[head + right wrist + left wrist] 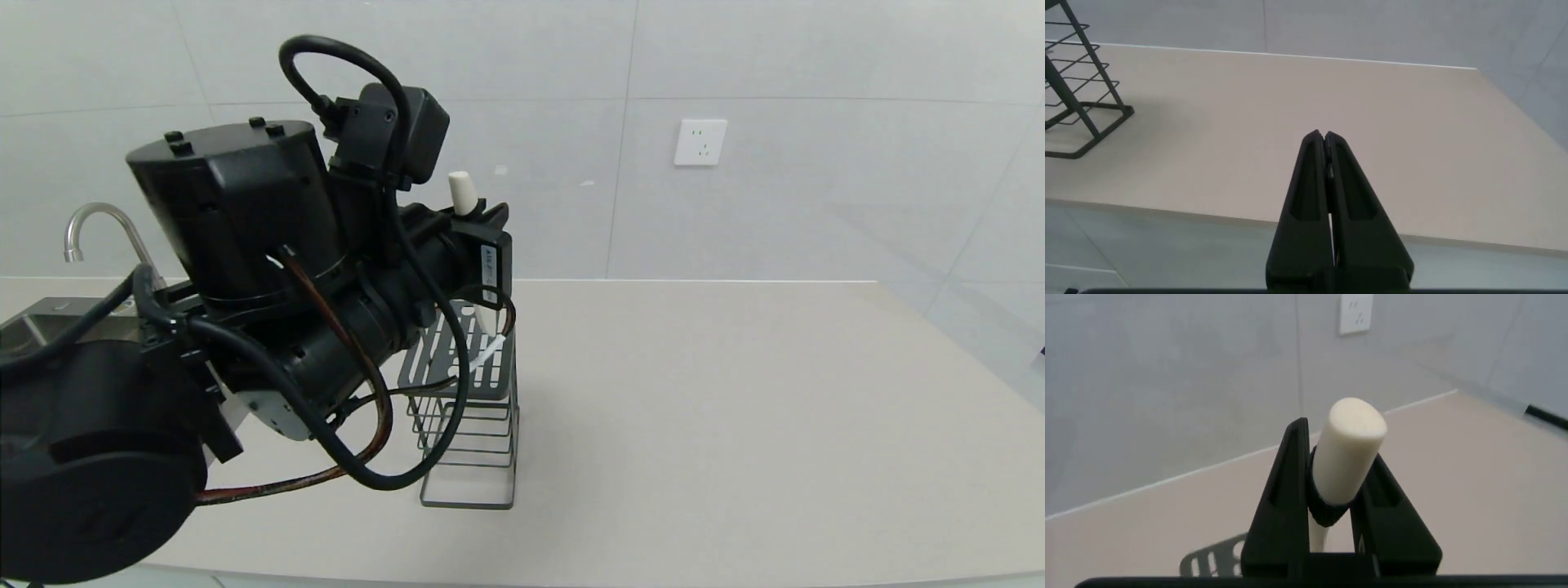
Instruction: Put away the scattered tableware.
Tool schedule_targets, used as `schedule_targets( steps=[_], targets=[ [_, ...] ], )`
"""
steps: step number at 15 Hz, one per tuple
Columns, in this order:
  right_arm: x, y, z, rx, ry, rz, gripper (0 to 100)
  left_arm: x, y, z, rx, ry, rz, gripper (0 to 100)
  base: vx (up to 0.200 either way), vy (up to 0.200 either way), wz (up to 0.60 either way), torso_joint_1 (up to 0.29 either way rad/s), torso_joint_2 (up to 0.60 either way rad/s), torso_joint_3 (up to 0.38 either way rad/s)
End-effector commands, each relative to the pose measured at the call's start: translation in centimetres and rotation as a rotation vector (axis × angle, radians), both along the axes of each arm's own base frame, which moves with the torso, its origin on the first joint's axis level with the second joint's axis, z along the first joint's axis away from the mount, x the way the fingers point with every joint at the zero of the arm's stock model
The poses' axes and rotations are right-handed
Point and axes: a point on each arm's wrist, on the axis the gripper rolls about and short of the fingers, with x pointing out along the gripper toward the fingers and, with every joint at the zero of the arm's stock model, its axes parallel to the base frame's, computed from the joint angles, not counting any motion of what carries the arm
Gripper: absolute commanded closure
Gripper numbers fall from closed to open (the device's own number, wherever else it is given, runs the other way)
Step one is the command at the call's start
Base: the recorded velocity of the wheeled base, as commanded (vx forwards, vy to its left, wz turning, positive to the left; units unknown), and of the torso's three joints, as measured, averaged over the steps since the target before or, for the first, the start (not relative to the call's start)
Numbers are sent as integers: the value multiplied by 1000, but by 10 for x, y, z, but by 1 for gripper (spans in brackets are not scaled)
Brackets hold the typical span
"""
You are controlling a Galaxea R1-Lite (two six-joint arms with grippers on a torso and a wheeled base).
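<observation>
Where the head view looks down, you see the left gripper [483, 219] clamped on a cream utensil [462, 193]. Its smooth, round-ended handle stands upright above the dark wire rack [472, 441] on the matte beige counter [735, 392]. The bulky arm hides much of that rack, and a curved metal faucet [96, 222] stands far left.

In the left wrist view, black fingers [1290, 474] pinch the handle just below its rounded tip, with the rack's slotted grey top beneath.

In the right wrist view, the right gripper [1325, 143] hangs by the counter's edge, fingers pressed together, well apart from the rack.
</observation>
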Motion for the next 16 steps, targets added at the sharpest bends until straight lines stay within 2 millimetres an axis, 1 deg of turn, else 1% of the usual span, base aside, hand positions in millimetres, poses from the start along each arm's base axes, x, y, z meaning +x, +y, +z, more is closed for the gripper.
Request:
schedule_targets(
  steps=[1, 2, 3, 5, 7, 10, 16],
  targets=[
    [0, 0, 0, -3, 3, 1, 100, -3, 1, 14, -30, -25, 9, 100, 0, 0, 0, 0, 0, 0],
    [0, 0, 0, -3, 3, 1, 100, -1, -1, 19, -42, -35, 15, 100, 0, 0, 0, 0, 0, 0],
    [0, 0, 0, -6, 2, 2, 100, 3, -13, 26, -56, -39, 28, 100, 0, 0, 0, 0, 0, 0],
    [0, 0, 0, -8, 2, 2, 100, 0, -27, 17, -41, -19, 27, 100, 0, 0, 0, 0, 0, 0],
    [0, 0, 0, -9, 0, 4, 100, 4, -38, 7, -24, -1, 54, 100, 0, 0, 0, 0, 0, 0],
    [0, 0, 0, -12, 0, 4, 100, 10, -38, 2, -14, 10, 106, 100, 0, 0, 0, 0, 0, 0],
    [0, 0, 0, -20, 0, 4, 100, 11, -38, -2, -9, 17, 142, 100, 0, 0, 0, 0, 0, 0]
  ],
)
